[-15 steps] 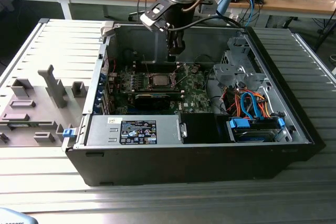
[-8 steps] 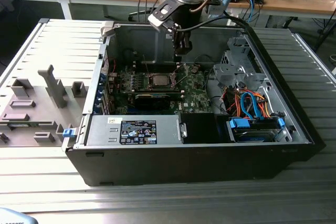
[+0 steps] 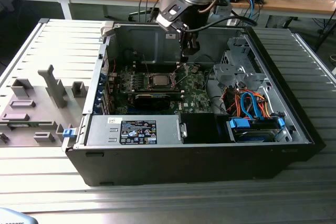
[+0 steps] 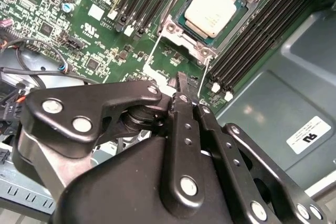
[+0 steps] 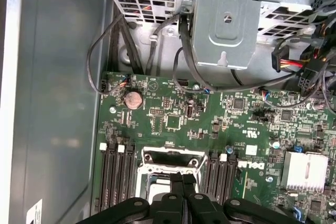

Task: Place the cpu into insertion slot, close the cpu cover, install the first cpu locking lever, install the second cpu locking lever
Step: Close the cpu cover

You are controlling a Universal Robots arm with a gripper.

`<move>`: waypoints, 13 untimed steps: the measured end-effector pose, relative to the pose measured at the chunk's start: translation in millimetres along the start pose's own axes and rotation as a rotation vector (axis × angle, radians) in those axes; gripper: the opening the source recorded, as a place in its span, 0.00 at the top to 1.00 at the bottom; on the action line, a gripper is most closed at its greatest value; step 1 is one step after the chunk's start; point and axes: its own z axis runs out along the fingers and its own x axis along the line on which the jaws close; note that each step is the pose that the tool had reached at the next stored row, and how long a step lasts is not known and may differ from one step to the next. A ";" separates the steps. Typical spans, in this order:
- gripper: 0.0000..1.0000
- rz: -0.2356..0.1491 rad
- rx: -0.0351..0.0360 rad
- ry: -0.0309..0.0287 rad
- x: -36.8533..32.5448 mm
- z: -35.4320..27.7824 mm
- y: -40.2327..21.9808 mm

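The cpu (image 4: 214, 9), a flat square with a dull silver top, lies in the insertion slot (image 4: 173, 27) on the green motherboard. The cpu cover (image 4: 185, 34), a silver frame, stands open, tilted up on the gripper's side, and the chip lies uncovered. The cover's two thin sides run out from the socket's corners toward my gripper (image 4: 181, 82). The gripper hangs above the board beside the socket, its black fingers (image 5: 176, 182) pressed together with nothing visible between them. In the exterior view the gripper (image 3: 185, 56) hovers above and to the right of the cpu (image 3: 157, 81).
Black memory slots (image 4: 262, 30) flank the socket. A grey drive cage (image 5: 226, 19) with black cables (image 5: 113, 45) stands past the board's edge. The power supply (image 3: 137, 131) and orange and blue cables (image 3: 252, 106) fill the case front. Grey fixtures (image 3: 52, 85) stand on the exterior view's left.
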 end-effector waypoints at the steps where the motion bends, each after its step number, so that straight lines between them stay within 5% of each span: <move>1: 0.89 0.000 0.0001 -0.0001 -0.1 0.1 0.9; 13: 0.89 0.000 0.0000 0.0001 -0.8 1.3 7.7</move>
